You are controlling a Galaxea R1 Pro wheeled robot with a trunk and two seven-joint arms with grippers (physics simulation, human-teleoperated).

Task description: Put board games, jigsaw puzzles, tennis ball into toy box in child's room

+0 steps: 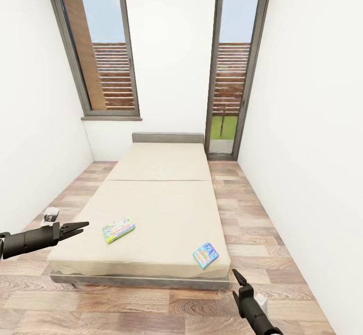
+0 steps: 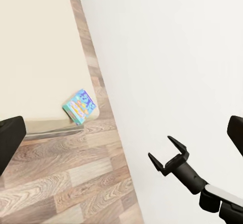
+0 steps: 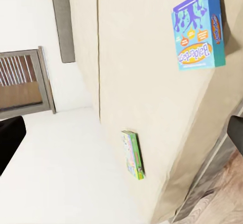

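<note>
**Both grippers empty at the foot of the bed**

Left gripper (image 1: 83, 228), black and pointed, hangs level just off the near left corner of the low bed with beige mattress and dark grey frame (image 1: 161, 193); its two fingers are spread wide open with nothing between them. On the mattress, near that same corner, lies a flat green-edged board game box with a pale lid (image 1: 118, 229). Further along, at the bed's near right corner, sits a smaller, mostly blue board game box (image 1: 205, 255), tilted and right at the mattress edge. Off the bed's foot, over the wood-plank floor (image 1: 151, 310), the right gripper (image 2: 168, 154) stands with its two fingers spread and empty. Beyond the headboard are two tall grey-framed windows (image 1: 96, 47).
</note>
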